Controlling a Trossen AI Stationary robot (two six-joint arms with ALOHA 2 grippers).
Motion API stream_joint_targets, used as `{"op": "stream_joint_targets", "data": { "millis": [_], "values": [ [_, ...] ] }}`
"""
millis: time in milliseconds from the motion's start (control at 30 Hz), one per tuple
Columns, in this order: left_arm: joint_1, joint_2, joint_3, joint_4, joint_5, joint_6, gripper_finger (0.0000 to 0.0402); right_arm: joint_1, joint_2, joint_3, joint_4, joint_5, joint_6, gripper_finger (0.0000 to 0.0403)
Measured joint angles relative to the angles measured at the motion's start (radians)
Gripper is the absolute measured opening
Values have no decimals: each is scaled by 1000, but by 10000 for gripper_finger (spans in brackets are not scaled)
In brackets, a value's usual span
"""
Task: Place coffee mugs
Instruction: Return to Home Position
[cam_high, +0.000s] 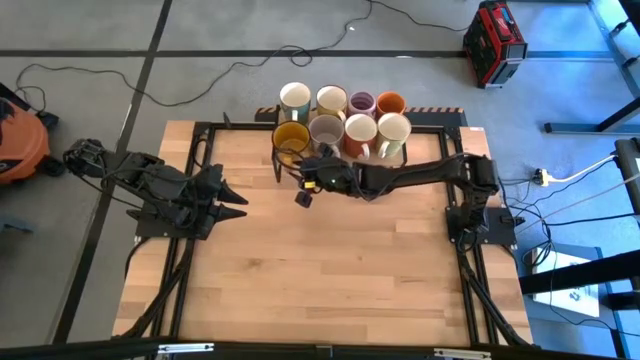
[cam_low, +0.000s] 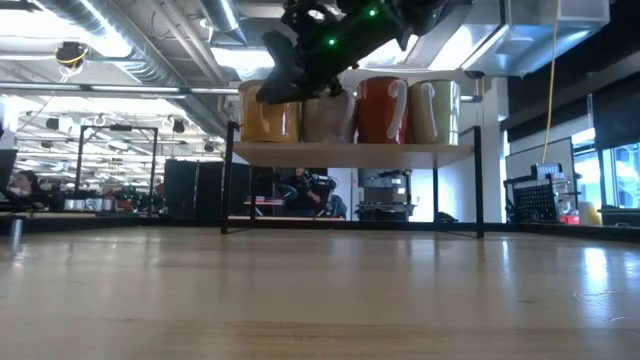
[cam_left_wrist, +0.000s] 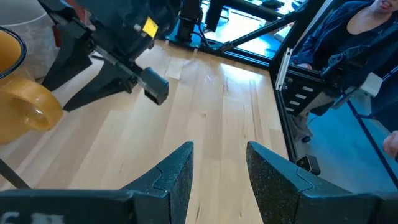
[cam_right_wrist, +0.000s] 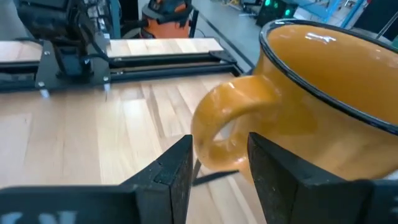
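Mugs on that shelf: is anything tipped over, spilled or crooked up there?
Nothing stands out. The eight mugs stand upright in two rows on the shelf, nothing spilled. The right gripper sits open beside the yellow mug; the left gripper waits over the table.

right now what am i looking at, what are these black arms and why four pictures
These are two dark robot arms at a wooden table, each ending in a two-finger tool. One picture looks straight down, one looks level across the tabletop, two come from the arms' wrists. Eight small ceramic mugs stand on a dark-framed raised shelf at the table's far edge. The right tool is open beside the mustard yellow ceramic mug, holding nothing. The left tool waits open over the table's left side.
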Motion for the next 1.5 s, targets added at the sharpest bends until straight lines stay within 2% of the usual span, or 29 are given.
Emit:
{"op": "stream_joint_targets", "data": {
  "millis": [233, 367, 433, 567, 667, 800, 900, 1067, 1233, 1367, 1500],
  "values": [
    [0, 0, 0, 4, -6, 5, 144, 0, -37, 0, -63, -14, 5, 143],
    [0, 0, 0, 5, -6, 5, 144, 0, -83, 0, -131, -116, 73, 143],
    [0, 0, 0, 5, -2, 15, 144, 12, -133, 6, -209, -180, 140, 143],
    [0, 2, 0, 15, 4, 44, 142, 84, -253, 37, -452, -233, 253, 137],
    [0, 17, 0, 61, -1, 144, 118, 174, -329, 34, -527, -227, 275, 101],
    [4, 2, -45, 187, 25, 291, 52, 264, -429, -50, -401, -211, 275, 21],
    [25, -47, -146, 324, 62, 338, 9, 281, -491, -173, -261, -209, 288, 13],
    [64, -161, -320, 481, 86, 376, 10, 279, -612, -432, 72, -217, 311, 19],
    [74, -230, -440, 496, 49, 342, 2, 274, -723, -695, 363, -185, 302, 3],
    [74, -252, -486, 476, 5, 357, 7, 274, -800, -831, 369, -165, 317, 16],
    [74, -248, -521, 496, -43, 410, 15, 274, -842, -884, 389, -202, 314, 23]
  ]
}}
